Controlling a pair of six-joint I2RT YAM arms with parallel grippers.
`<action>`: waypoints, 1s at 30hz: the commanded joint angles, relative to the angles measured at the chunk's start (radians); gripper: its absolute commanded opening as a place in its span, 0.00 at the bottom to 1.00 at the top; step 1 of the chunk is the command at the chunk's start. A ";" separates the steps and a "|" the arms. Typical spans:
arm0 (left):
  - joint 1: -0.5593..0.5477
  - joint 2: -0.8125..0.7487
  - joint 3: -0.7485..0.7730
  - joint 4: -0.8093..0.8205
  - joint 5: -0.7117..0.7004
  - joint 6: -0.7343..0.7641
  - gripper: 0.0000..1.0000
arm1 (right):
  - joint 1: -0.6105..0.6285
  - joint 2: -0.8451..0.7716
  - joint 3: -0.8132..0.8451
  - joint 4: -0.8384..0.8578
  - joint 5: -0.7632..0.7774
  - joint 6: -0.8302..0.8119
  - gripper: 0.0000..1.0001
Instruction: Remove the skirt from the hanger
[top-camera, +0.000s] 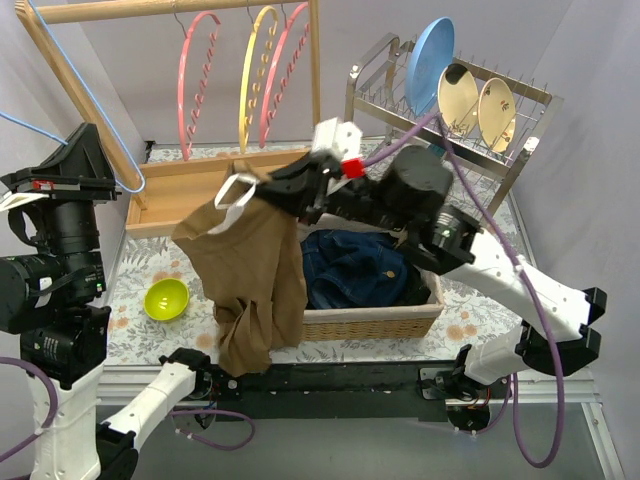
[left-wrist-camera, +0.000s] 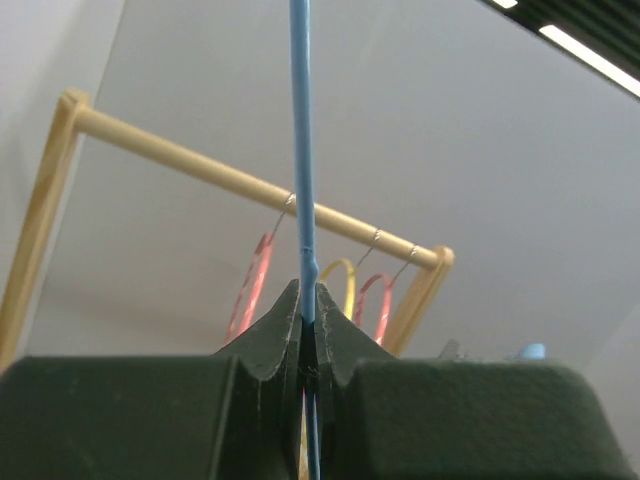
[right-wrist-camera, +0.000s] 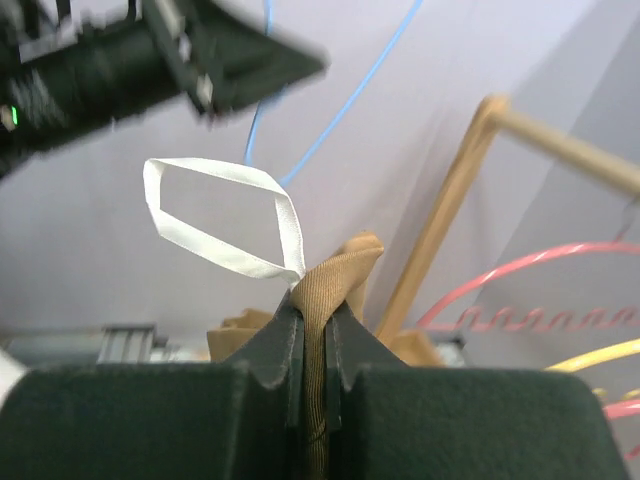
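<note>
A brown skirt (top-camera: 250, 270) hangs bunched over the table's front, in front of a wicker basket. My right gripper (top-camera: 262, 190) is shut on its top edge; the right wrist view shows the fabric (right-wrist-camera: 345, 270) pinched between the jaws of that gripper (right-wrist-camera: 315, 310), with a white ribbon loop (right-wrist-camera: 225, 215) standing free above. My left gripper (top-camera: 88, 140) is raised at the far left, shut on a thin blue wire hanger (top-camera: 95, 100). In the left wrist view the wire (left-wrist-camera: 302, 150) runs straight up out of the closed gripper (left-wrist-camera: 307, 295). In the top view, skirt and hanger are apart.
A wooden rack (top-camera: 170, 10) at the back holds pink (top-camera: 190, 80) and yellow (top-camera: 255, 70) hangers. A wire dish rack (top-camera: 530, 100) with plates stands back right. The wicker basket (top-camera: 370, 320) holds denim clothes. A green bowl (top-camera: 166, 298) sits front left.
</note>
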 joint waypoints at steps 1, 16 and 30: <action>-0.005 -0.002 0.038 -0.209 -0.124 0.032 0.00 | -0.002 -0.051 0.163 0.143 0.174 -0.070 0.01; -0.003 0.071 0.103 -0.408 -0.360 0.181 0.00 | -0.060 0.023 0.302 0.085 0.510 -0.518 0.01; -0.003 0.147 0.144 -0.513 -0.348 0.191 0.00 | -0.171 0.049 0.461 0.189 0.484 -0.656 0.01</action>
